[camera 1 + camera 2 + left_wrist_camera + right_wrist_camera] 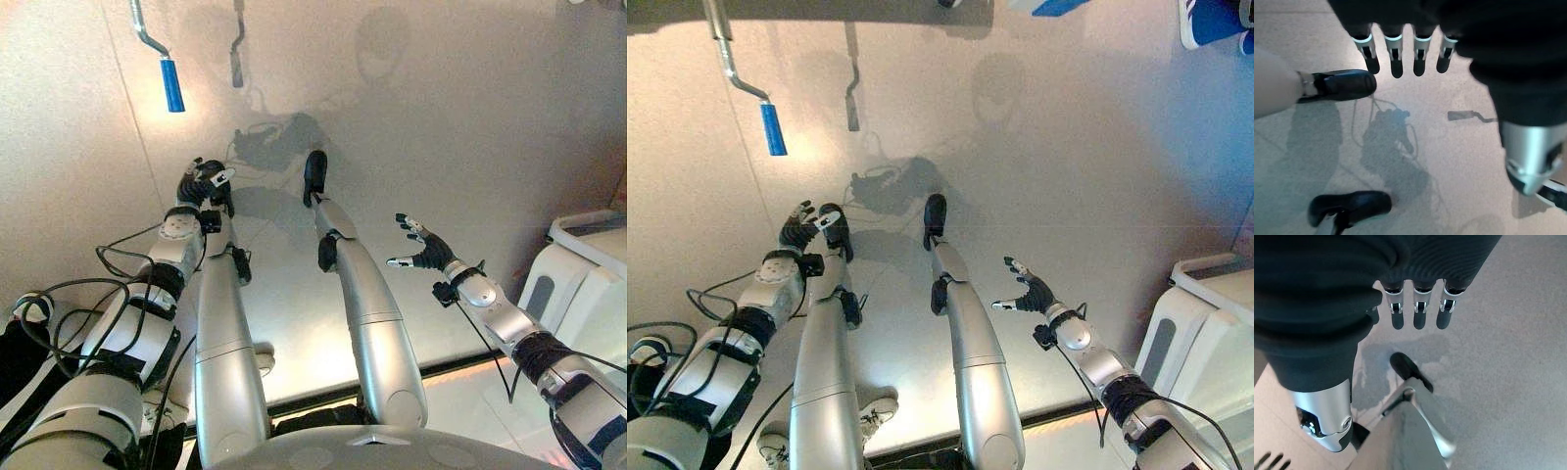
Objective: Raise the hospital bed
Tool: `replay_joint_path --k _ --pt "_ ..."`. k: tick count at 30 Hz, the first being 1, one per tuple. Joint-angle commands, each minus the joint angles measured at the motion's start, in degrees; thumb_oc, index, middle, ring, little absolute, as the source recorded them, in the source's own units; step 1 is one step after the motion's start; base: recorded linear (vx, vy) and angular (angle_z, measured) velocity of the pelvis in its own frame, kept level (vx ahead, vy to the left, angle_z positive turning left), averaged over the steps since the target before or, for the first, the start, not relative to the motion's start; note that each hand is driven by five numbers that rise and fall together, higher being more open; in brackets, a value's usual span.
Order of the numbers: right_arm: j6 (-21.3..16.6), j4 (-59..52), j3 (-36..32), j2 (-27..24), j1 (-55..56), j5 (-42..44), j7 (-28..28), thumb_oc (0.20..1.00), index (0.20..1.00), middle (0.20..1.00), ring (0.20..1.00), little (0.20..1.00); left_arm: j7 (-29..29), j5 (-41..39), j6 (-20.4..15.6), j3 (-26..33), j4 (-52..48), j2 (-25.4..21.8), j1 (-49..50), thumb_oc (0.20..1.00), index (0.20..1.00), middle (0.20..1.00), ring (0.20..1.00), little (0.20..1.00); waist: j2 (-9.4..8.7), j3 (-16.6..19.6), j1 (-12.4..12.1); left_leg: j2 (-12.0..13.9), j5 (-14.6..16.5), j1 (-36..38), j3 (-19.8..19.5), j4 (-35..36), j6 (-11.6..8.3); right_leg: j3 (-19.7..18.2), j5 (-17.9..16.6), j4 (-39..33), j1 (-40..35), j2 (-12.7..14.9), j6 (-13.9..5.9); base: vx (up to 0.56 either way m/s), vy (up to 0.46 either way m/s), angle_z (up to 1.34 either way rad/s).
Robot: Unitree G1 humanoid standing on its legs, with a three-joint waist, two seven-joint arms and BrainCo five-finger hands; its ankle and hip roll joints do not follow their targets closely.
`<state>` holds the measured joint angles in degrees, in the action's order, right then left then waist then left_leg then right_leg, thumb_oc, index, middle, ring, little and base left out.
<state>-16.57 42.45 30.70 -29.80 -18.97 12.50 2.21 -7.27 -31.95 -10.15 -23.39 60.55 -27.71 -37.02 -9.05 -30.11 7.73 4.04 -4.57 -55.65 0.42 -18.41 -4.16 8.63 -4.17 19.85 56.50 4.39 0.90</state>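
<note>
Both hands are up over bare floor, holding nothing. Left hand (801, 226) sits low on the left side, fingers spread and relaxed; its wrist view shows the fingers (1395, 54) straight in a row, thumb apart, nothing between them. Right hand (423, 247) is out to the right, palm open, fingers (1419, 312) straight and loose, also empty.

Crank handle (171, 85) is the landmark: blue grip on a bent silver rod, hanging into view at the far left, well beyond the left hand. Not touched by either hand. Left hand is the closer one, roughly in line below the crank handle but well apart from it. Right hand is far off to the right of it.

The crank's shadow lies on the floor just right of it.

White bed frame (588, 269) with rounded edges shows at the right edge, near the right forearm and far from the crank handle. Grey floor (441, 117) lies under everything.
</note>
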Motion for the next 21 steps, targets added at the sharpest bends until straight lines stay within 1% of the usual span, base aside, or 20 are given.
replay_joint_path --k 1,2,3,4,5,6,7,8,9,10,13,16,21 --pt "2.1 1.7 -0.2 -1.1 4.0 -0.6 0.7 1.000 1.000 1.000 1.000 1.000 2.4 6.0 1.7 3.6 1.6 3.4 7.8 1.000 1.000 1.000 1.000 1.000 0.96 0.6 -3.7 -3.2 6.0 6.6 3.2 -2.7 3.49 0.2 0.6 -0.7 -6.9 -0.2 -5.04 -0.01 0.041 0.02" --pt "2.1 1.7 -0.2 -1.1 4.0 -0.6 0.7 1.000 1.000 1.000 1.000 1.000 2.4 6.0 1.7 3.6 1.6 3.4 7.8 1.000 1.000 1.000 1.000 1.000 0.95 0.5 -3.7 -3.2 6.0 6.7 3.2 -2.7 3.49 0.2 0.6 -0.7 -6.9 -0.2 -5.04 0.00 0.058 0.01" --pt "2.5 4.0 -0.9 -0.1 4.1 -0.7 0.7 1.000 1.000 1.000 1.000 1.000 2.9 7.2 2.0 4.0 2.6 4.4 9.7 1.000 1.000 1.000 1.000 1.000 1.71 1.4 -4.2 -3.7 6.0 9.5 3.5 -1.3 3.49 0.3 1.1 -0.8 -9.4 -0.2 -5.08 0.04 0.091 0.06" --pt "3.3 6.8 -2.1 1.2 4.7 -1.0 0.1 1.000 1.000 1.000 1.000 1.000 3.9 9.0 2.3 5.8 4.5 5.3 13.0 1.000 1.000 1.000 1.000 1.000 2.66 2.8 -4.9 -4.3 6.2 15.1 3.8 0.9 3.52 0.3 1.9 -1.1 -13.9 0.0 -5.19 0.04 0.091 0.06" --pt "3.3 6.8 -2.1 1.2 4.7 -1.0 0.1 1.000 1.000 1.000 1.000 1.000 3.9 9.0 2.3 5.8 4.5 5.3 13.0 1.000 1.000 1.000 1.000 1.000 2.65 2.8 -4.9 -4.3 6.2 15.1 3.8 0.9 3.52 0.3 1.9 -1.1 -13.9 0.0 -5.19 0.10 0.111 0.07" --pt "4.1 12.4 -3.8 3.0 5.3 -1.0 -0.8 1.000 1.000 1.000 1.000 1.000 5.1 10.7 2.3 7.0 5.6 7.2 16.7 1.000 1.000 1.000 1.000 1.000 3.99 4.6 -6.0 -4.9 6.4 21.5 3.9 3.5 3.44 0.7 2.7 -2.8 -20.4 0.1 -5.42 0.11 0.085 0.05" --pt "4.6 13.6 -4.8 3.3 6.0 -1.1 -1.1 1.000 1.000 1.000 1.000 1.000 5.9 11.4 2.3 7.4 5.9 7.5 18.6 1.000 1.000 1.000 1.000 1.000 4.50 5.4 -6.5 -5.0 6.5 24.2 4.0 4.4 3.49 0.8 3.0 -3.5 -23.0 0.2 -5.42 0.11 0.085 0.10" --pt "4.6 13.6 -4.8 3.3 6.0 -1.1 -1.1 1.000 1.000 1.000 1.000 1.000 5.9 11.4 2.3 7.4 5.9 7.5 18.6 1.000 1.000 1.000 1.000 1.000 4.49 5.3 -6.5 -5.0 6.5 24.4 4.0 4.5 3.48 0.8 3.0 -3.5 -23.1 0.2 -5.43 0.05 0.060 0.14" --pt "5.2 17.5 -6.4 4.8 6.8 -0.8 -2.0 1.000 1.000 1.000 1.000 1.000 7.1 12.8 2.6 8.4 7.3 8.6 21.4 1.000 1.000 1.000 1.000 1.000 5.02 6.2 -7.2 -5.4 5.0 29.3 4.3 6.8 3.56 1.2 2.1 -6.1 -28.7 0.2 -5.14 0.05 0.043 0.17" --pt "5.6 19.9 -7.4 5.6 7.1 -0.2 -2.5 1.000 1.000 1.000 1.000 1.000 7.8 14.1 2.6 8.7 7.9 8.9 22.5 1.000 1.000 1.000 1.000 1.000 5.46 6.6 -7.7 -5.5 4.9 32.2 4.2 7.7 3.45 1.1 2.2 -7.3 -31.8 -0.1 -5.26 0.08 0.048 0.15" --pt "6.6 23.8 -9.9 7.1 8.8 0.7 -4.0 1.000 1.000 1.000 1.000 1.000 9.7 18.0 2.6 8.9 9.1 9.2 25.8 1.000 1.000 1.000 1.000 1.000 6.29 8.8 -8.5 -5.6 4.8 38.9 4.3 9.9 3.05 1.4 2.9 -9.3 -38.6 -0.3 -5.54 0.11 0.028 0.11" --pt "7.4 26.3 -11.7 8.3 9.8 1.2 -5.0 1.000 1.000 1.000 1.000 1.000 10.4 19.8 2.4 9.8 9.8 9.7 28.3 1.000 1.000 1.000 1.000 1.000 7.08 11.4 -9.0 -5.6 5.0 44.2 4.1 11.4 2.86 1.8 4.0 -10.2 -43.7 -0.3 -5.80 0.09 0.016 0.08" --pt "8.5 28.6 -13.8 10.5 12.3 0.9 -6.4 1.000 1.000 1.000 1.000 1.000 11.2 22.3 2.7 12.2 12.3 10.6 31.8 1.000 1.000 1.000 1.000 1.000 7.30 17.4 -9.6 -5.5 5.8 51.7 4.6 14.1 2.93 1.9 4.8 -12.5 -51.0 -0.9 -6.09 0.09 0.014 0.04"
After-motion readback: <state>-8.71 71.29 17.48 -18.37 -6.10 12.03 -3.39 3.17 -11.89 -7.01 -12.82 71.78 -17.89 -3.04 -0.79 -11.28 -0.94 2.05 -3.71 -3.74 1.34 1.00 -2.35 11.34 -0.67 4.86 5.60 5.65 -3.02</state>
